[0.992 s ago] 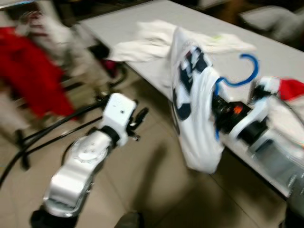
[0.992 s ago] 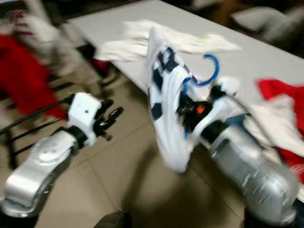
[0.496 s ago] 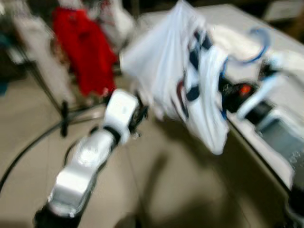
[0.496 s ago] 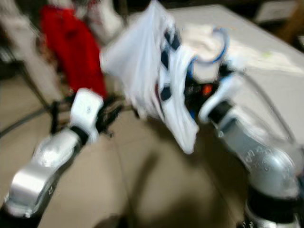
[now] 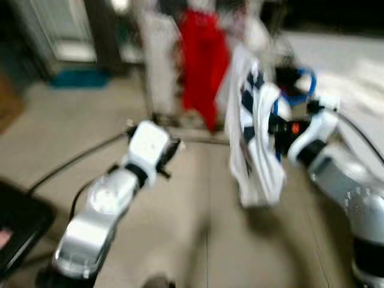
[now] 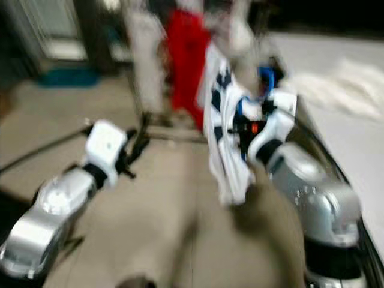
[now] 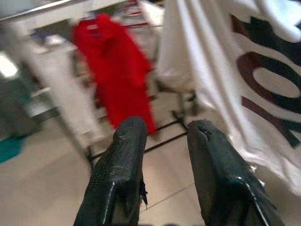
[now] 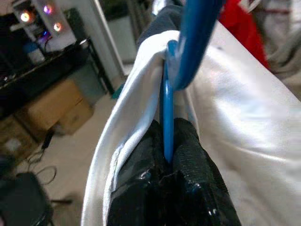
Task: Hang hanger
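So we've swung away from the table and the clothes rack (image 5: 180, 120) with the red garment (image 5: 203, 66) is now dead ahead, good news for hanging. Our white shirt (image 5: 255, 144) dangles off the blue hanger (image 8: 188, 42), right gripper (image 8: 170, 160) pinched tight on it. Left gripper (image 7: 162, 155) is parted, empty.

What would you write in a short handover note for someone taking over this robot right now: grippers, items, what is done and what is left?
Right gripper: shut on the blue hanger, which carries a white shirt held up in the air.
Left gripper: open, holding nothing, raised toward the clothes rack.
Red garment hangs on the rack ahead.
Done: hanger picked up and facing the rack.
Left: get close and hook the hanger on the rail, then release.
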### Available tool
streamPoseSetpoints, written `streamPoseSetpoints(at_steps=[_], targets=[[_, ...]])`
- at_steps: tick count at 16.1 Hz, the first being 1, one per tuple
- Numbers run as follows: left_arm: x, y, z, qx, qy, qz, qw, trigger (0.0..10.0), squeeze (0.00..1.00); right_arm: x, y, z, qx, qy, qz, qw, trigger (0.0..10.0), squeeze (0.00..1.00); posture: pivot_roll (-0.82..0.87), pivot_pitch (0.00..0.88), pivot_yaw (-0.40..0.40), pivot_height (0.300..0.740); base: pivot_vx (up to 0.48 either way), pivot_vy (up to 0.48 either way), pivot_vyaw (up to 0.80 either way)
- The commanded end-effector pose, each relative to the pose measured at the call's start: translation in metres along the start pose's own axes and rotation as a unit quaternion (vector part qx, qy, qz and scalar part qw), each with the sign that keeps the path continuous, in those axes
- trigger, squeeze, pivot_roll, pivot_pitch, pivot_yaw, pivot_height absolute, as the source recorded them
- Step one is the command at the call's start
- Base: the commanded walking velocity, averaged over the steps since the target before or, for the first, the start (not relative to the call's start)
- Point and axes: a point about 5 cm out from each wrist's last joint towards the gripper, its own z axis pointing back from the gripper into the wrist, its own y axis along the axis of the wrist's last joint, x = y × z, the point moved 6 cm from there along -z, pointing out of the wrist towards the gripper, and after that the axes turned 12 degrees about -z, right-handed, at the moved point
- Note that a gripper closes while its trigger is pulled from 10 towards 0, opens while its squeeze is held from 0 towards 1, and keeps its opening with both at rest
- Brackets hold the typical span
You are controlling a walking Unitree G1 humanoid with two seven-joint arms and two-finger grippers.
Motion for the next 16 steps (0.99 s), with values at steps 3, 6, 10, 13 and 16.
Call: streamPoseSetpoints(at_steps=[3,6,10,13,16], targets=[[0.002,0.002,-0.005,0.002,0.003,0.004,1.000,10.0,0.00,0.005,0.008,-0.004,0.021,-0.016,0.014,1.000,10.0,0.00,0.07,0.025,-0.043,0.740,0.000,0.000,0.00],[0.016,0.003,-0.006,0.008,-0.030,0.002,1.000,10.0,0.00,0.011,0.006,-0.008,0.025,-0.036,-0.014,0.999,10.0,0.00,0.06,0.024,-0.038,0.740,0.000,0.000,0.00],[0.015,0.002,-0.010,0.008,-0.033,-0.005,0.999,10.0,0.00,0.009,0.007,-0.007,0.028,-0.032,-0.003,0.999,10.0,0.00,0.04,0.017,-0.022,0.740,0.000,0.000,0.00],[0.016,0.002,-0.013,0.010,-0.037,-0.010,0.999,10.0,0.00,0.017,0.011,-0.005,0.037,-0.049,0.003,0.998,10.0,0.00,0.04,0.017,-0.020,0.740,0.000,0.000,0.00],[0.018,0.001,-0.015,0.010,-0.044,-0.013,0.999,10.0,0.00,0.019,0.013,-0.005,0.042,-0.049,-0.012,0.998,10.0,0.00,0.04,0.017,-0.021,0.740,0.000,0.000,0.00]])
